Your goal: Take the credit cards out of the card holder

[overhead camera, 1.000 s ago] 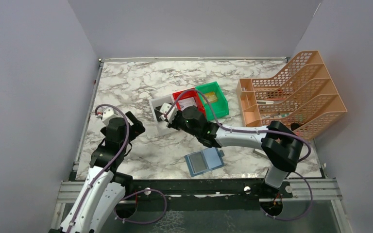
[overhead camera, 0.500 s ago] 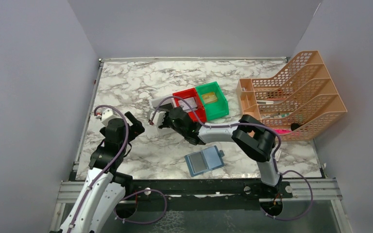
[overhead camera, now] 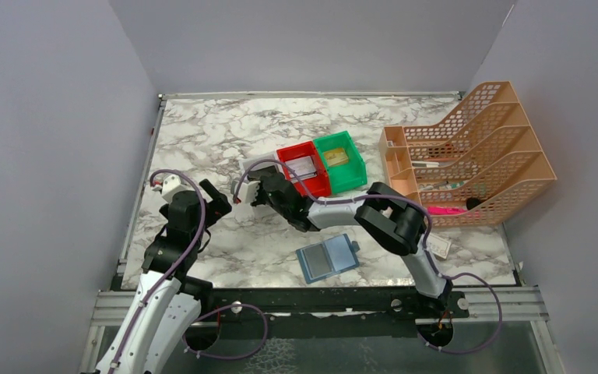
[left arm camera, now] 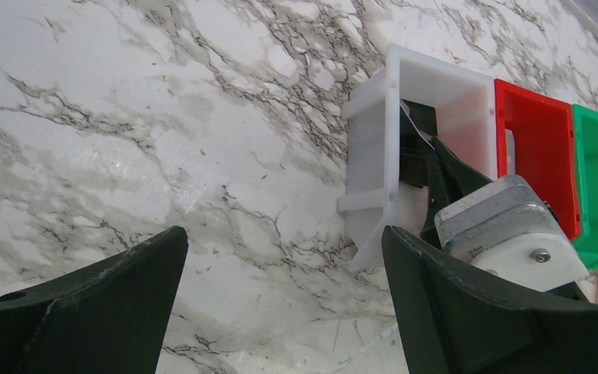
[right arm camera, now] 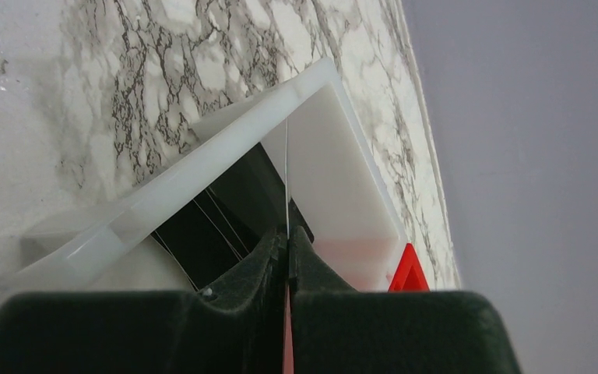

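Right now the right gripper (right arm camera: pixel 287 238) is pinched shut on a thin card (right arm camera: pixel 286 179), which shows edge-on as a pale line running up the middle of the right wrist view. It holds the card over a white bin (right arm camera: pixel 335 140), where dark flat items lie; what they are I cannot tell.

In the left wrist view the same white bin sits at upper right of centre, with a red bin (left arm camera: pixel 531 140) touching its far side and a green bin (overhead camera: pixel 354 175) beyond that. The right arm's fingers dip into the white bin there.

The left gripper (left arm camera: pixel 284 234) hangs above the marble table (overhead camera: pixel 202 132) with its jaws spread wide, holding nothing, near the white bin but apart from it.

The card holder (overhead camera: pixel 327 259) lies flat and unfolded on the table in the lower middle of the top view, just beneath the right arm's forearm and well apart from both grippers. An orange mesh file organiser (overhead camera: pixel 475 148) stands at the right side.
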